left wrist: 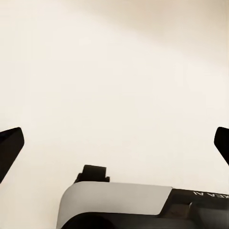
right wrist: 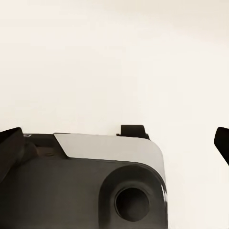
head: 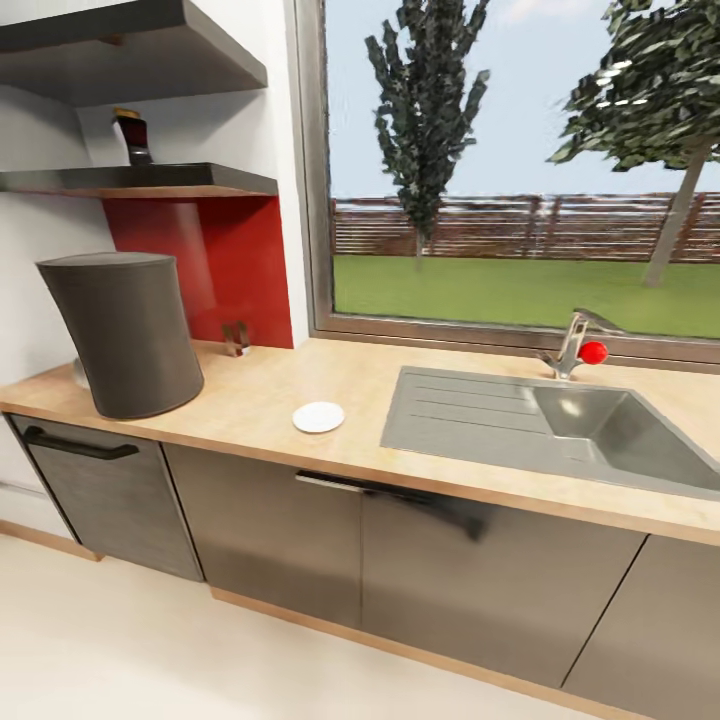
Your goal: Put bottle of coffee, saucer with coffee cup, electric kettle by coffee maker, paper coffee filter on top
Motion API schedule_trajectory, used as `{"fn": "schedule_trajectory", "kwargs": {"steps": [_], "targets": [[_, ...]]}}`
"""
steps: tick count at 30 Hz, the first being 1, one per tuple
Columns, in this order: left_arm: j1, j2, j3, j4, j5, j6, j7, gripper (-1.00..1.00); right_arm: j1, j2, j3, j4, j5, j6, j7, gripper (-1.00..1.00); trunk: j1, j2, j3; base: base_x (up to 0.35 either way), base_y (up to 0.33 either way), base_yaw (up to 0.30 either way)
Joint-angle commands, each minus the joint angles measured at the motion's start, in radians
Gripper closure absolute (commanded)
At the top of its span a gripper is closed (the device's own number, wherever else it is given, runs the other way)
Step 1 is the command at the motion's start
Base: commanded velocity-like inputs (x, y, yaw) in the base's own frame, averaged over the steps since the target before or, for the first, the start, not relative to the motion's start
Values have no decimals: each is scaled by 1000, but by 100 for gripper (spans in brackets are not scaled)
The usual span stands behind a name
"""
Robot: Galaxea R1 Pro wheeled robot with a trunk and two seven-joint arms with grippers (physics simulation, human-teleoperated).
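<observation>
Beige wood-grain countertop (head: 260, 400) over grey cabinet fronts (head: 270, 530), grey steel sink (head: 520, 420) inset at the right beneath a wide window (head: 520, 160). Dark grey coffee maker (head: 125, 335) upright at the counter's left end, near the red back panel (head: 205, 265). White saucer (head: 318, 417) flat on the worktop between the coffee maker and the sink, apart from both, nothing resting on it. Above the coffee maker, two black wall shelves; on the lower, thinner kitchen shelf (head: 140, 180) a small dark bottle of coffee (head: 133, 138) with a yellow cap, close to the wall. Chrome tap (head: 575, 345) with a red knob behind the sink.

Left wrist view: left gripper (left wrist: 114, 143) spread wide, one dark fingertip at each edge of the frame, nothing between them, pale floor (left wrist: 114, 71) beyond and part of the robot's base below. Right wrist view: right gripper (right wrist: 114, 143) likewise wide apart and holding nothing, above the same pale floor and the robot's base.
</observation>
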Motion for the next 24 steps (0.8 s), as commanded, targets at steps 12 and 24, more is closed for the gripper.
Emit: {"fn": "schedule_trajectory", "kwargs": {"steps": [12,24], "targets": [[0,-1,-1,0,0,-2,-2,-100,0,0,0,-1,0,-2,0,-100,0,0,-1,11,338,0],[0,-1,-1,0,3,-2,-1,-100,0,0,0,-1,0,-2,0,-100,0,0,-1,115,338,0]]}}
